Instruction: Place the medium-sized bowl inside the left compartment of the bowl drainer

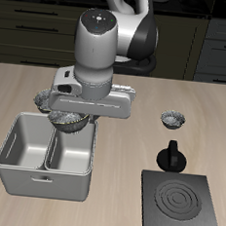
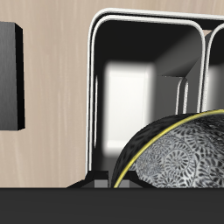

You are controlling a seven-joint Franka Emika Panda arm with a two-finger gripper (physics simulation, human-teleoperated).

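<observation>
gripper (image 1: 73, 118) clamped on medium-sized bowl (image 2: 179, 157), held by its thin yellow rim above bowl drainer (image 1: 16, 171) near counter's front edge; likely light, rigid, slick metal, prone to pivot; 1 smaller grey bowl (image 1: 172, 118) farther back

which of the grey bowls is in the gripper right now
The medium-sized bowl, held up over the back part of the bowl drainer. Another small bowl sits free on the table, well apart from the gripper.
</observation>
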